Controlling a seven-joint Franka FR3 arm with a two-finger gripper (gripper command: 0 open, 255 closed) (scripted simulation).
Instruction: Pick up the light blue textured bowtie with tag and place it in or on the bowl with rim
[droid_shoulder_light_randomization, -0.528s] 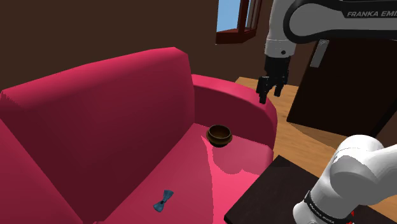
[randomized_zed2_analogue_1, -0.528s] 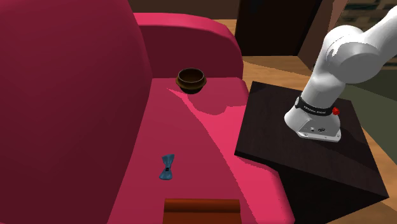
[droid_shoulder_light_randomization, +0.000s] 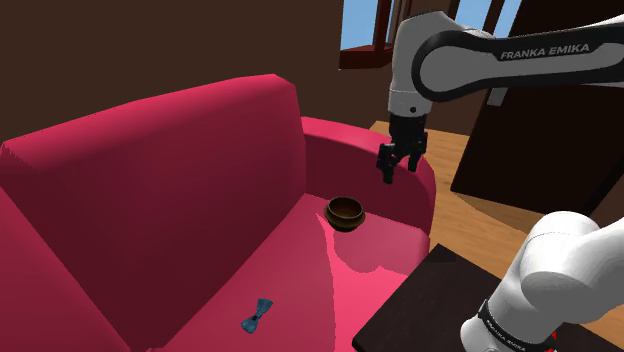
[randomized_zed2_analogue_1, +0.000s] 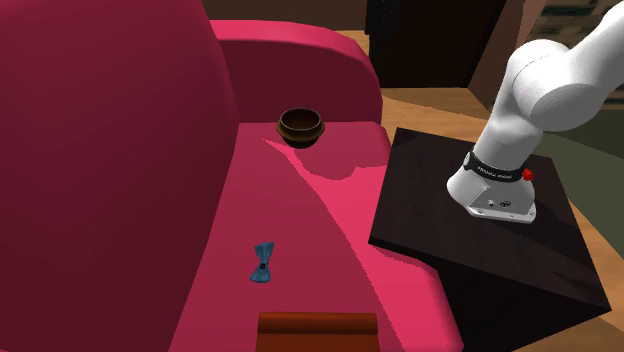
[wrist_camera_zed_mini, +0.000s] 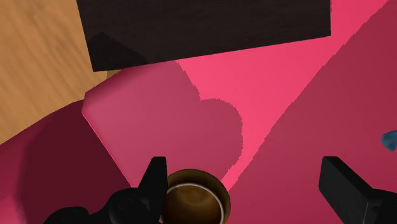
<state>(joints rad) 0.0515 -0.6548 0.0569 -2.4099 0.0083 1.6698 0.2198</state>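
Quick note from the remote seat. The hand (droid_shoulder_light_randomization: 398, 168) has moved since half a second ago. It was further toward the shoulder view's right, out past the armrest (droid_shoulder_light_randomization: 345, 150). Now it has swung toward the shoulder view's left and dropped a little, and it hangs above the armrest end of the red sofa (droid_shoulder_light_randomization: 170, 190). In the wrist view the hand (wrist_camera_zed_mini: 245, 164) has its fingers (wrist_camera_zed_mini: 156, 181) spread wide with nothing between them, so it is empty.

The brown bowl (droid_shoulder_light_randomization: 345, 211) sits on the seat at the armrest end. In the wrist view the bowl (wrist_camera_zed_mini: 194, 198) shows beside one finger, but it is far below it, with no contact. The blue bowtie (droid_shoulder_light_randomization: 256, 316) lies flat on the seat cushion, well apart from the bowl and from the hand. It is at the seat's front end in the second exterior view (randomized_zed2_analogue_1: 263, 263), and it is a blue sliver at the frame edge in the wrist view (wrist_camera_zed_mini: 390, 141). Neither object has shifted.

My read is that this is the approach leg and the pick has not started. The arm (droid_shoulder_light_randomization: 480, 55) is heading the right way but has most of the seat left to cross. Next I need to carry on past the bowl, get above the bowtie, line the fingers across its middle knot and come down. The bowtie looks thin and lies flat on a soft cushion, so the fingers could dig into the seat or skim over it.
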